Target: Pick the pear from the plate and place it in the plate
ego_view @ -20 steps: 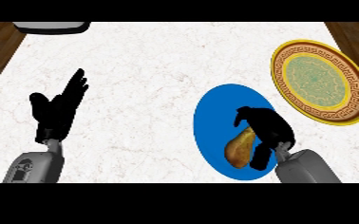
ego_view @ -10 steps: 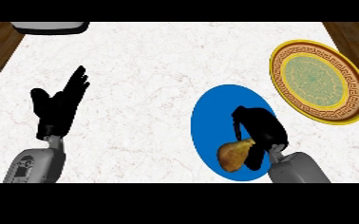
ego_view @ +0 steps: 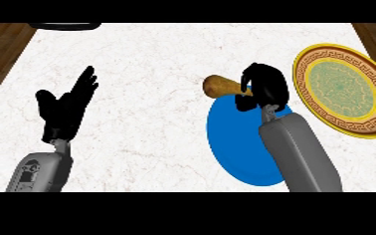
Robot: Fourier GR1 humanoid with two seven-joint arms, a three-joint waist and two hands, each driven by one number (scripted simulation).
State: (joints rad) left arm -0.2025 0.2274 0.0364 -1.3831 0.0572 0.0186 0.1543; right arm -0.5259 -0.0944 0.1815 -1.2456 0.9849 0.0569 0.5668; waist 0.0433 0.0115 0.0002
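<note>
The right hand [ego_view: 263, 84] curls its fingers [ego_view: 253, 74] round one end of the pear [ego_view: 220, 85], right of centre above the blue plate's [ego_view: 235, 144] upper rim, a light, rigid, smooth-skinned fruit probably safest gripped at its wide belly.

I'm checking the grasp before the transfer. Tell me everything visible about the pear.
The pear is golden brown with a matte, faintly speckled skin. It lies roughly horizontal, its visible rounded end pointing to the view's left, the other end hidden inside the right hand, whose fingers curl round it. It looks lifted, showing over the white marbled counter just past the upper rim of the blue plate. It touches only the hand. The gold-rimmed plate lies to its right.
</note>
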